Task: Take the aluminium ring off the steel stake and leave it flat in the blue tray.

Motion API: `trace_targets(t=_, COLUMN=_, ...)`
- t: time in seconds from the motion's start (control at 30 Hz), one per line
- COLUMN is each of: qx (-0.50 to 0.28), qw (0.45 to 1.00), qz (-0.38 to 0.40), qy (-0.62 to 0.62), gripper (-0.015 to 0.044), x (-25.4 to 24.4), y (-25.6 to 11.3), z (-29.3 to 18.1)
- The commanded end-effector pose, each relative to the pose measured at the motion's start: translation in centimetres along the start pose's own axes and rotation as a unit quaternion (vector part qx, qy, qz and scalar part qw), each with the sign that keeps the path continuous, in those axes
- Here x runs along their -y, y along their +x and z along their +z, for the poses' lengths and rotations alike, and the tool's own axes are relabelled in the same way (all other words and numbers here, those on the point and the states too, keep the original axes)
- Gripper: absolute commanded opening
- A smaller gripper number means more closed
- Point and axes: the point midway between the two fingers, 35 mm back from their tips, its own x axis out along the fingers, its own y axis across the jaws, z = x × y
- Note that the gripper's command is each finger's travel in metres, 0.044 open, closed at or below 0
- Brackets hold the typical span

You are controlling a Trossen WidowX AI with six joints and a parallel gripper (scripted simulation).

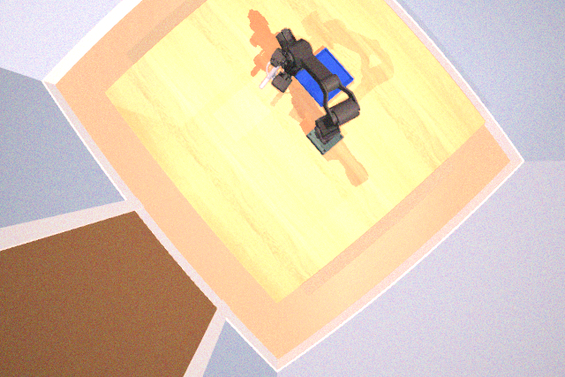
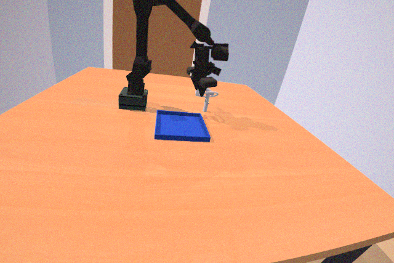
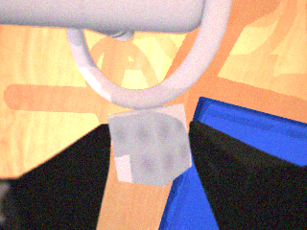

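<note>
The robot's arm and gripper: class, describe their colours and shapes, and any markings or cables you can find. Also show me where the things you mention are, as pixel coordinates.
The arm point(image 1: 314, 67) point(image 2: 142, 28) is black, with slim links, thick rounded joints and a blocky dark grey-green base point(image 1: 312, 138) point(image 2: 133, 102). The gripper point(image 2: 201, 93) point(image 3: 150, 130) has black fingers that taper towards their tips. No markings or cables can be made out.

In the exterior view, the tray point(image 1: 338, 72) point(image 2: 183, 126) point(image 3: 254, 122) lies on the table point(image 1: 205, 135) point(image 2: 159, 190) at the centre of the frame, with the arm's base point(image 1: 323, 150) point(image 2: 123, 105) behind it to the left and the stake point(image 2: 205, 104) behind its right end. At upper centre of that frame, the ring point(image 1: 267, 67) point(image 2: 215, 94) point(image 3: 144, 98) is above the table by the stake's upper part. In the wrist view, the cross-bar point(image 3: 96, 13) crosses in front of the ring at the top, the tab point(image 3: 150, 149) sits between the gripper's 2 fingers below the ring, and the tray is at lower right.
</note>
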Motion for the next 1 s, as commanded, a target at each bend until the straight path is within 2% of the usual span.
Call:
trace_targets(t=0.0, qx=0.003, qw=1.0, qz=-0.008, qy=-0.003, gripper=0.0, x=-0.3, y=-0.3, z=0.1)
trace_targets(t=0.97, qx=-0.002, qw=0.996, qz=-0.09, qy=-0.017, gripper=0.0, x=-3.0, y=0.0, z=0.2)
